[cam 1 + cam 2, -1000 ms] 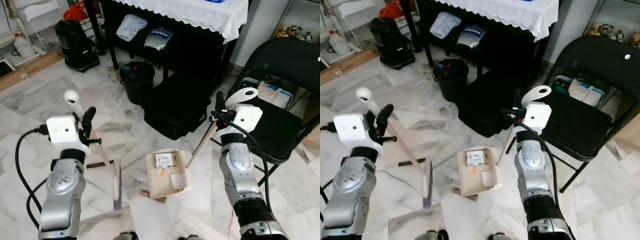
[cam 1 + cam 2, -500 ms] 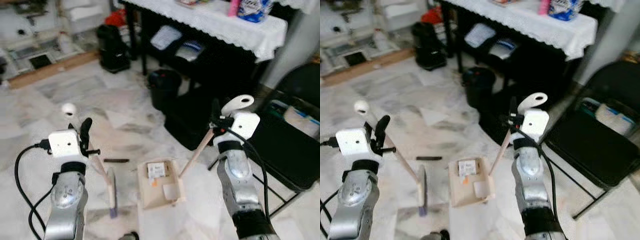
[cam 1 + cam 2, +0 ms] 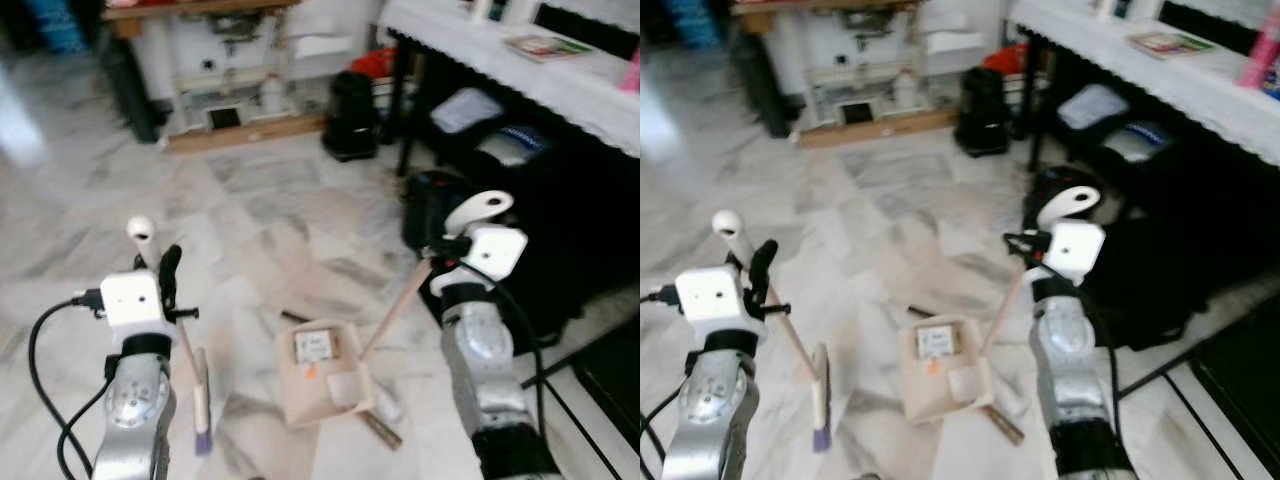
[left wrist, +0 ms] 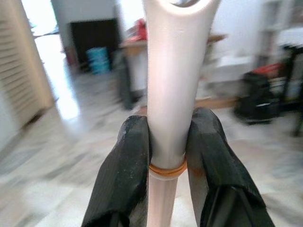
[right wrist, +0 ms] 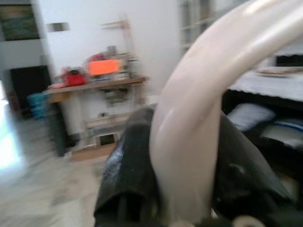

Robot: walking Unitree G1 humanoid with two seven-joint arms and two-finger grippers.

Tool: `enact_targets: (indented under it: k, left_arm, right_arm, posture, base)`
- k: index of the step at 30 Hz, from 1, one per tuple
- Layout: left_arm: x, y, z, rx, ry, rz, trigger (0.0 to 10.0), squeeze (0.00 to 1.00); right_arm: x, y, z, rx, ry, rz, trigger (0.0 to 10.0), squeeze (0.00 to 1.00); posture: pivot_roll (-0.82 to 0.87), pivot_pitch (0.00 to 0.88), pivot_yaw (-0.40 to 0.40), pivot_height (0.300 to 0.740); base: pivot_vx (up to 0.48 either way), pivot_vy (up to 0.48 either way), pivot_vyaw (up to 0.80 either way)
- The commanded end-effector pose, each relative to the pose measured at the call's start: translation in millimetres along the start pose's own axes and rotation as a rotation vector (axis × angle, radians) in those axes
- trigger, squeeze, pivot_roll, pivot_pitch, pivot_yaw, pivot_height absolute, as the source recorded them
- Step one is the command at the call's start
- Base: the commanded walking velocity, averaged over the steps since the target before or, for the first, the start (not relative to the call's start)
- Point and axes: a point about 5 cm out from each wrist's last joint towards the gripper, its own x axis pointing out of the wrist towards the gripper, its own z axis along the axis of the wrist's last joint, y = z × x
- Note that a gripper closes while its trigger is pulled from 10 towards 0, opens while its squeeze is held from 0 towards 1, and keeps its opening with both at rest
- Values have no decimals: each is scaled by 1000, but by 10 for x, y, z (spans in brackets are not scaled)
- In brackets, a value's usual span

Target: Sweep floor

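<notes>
Left claw (image 4: 168, 142) grips broom (image 3: 190, 370).

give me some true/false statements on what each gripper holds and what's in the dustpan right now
1. The left gripper is shut on the broom handle. True.
2. The right gripper hangs open. False: it is shut on the dustpan handle.
3. The dustpan is held above the marble floor between the arms. True.
4. The dustpan holds nothing. False: a small carton lies in it.
5. The broom head is raised above the left gripper. False: it is down at the floor.
</notes>
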Motion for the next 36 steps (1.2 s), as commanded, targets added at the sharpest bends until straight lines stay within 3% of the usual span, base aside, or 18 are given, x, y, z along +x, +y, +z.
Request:
enact_targets:
  k: [1, 26, 36]
  left_arm:
    - [26, -53, 90, 0, -54, -19, 10000, 0]
    - [-66, -67, -23, 7, -23, -14, 10000, 0]
    - [-24, -49, -1, 26, -29, -16, 10000, 0]
  right_arm:
    - [25, -6, 106, 14, -50, -12, 10000, 0]
    - [-33, -57, 80, 13, -34, -26, 10000, 0]
    - [4, -68, 87, 10, -26, -23, 10000, 0]
  posture:
    - [3, 0, 1, 740]
    - [-4, 0, -3, 740]
    - [6, 0, -10, 740]
  base:
    - [0, 0, 794]
    - [0, 0, 800]
    - [0, 0, 800]
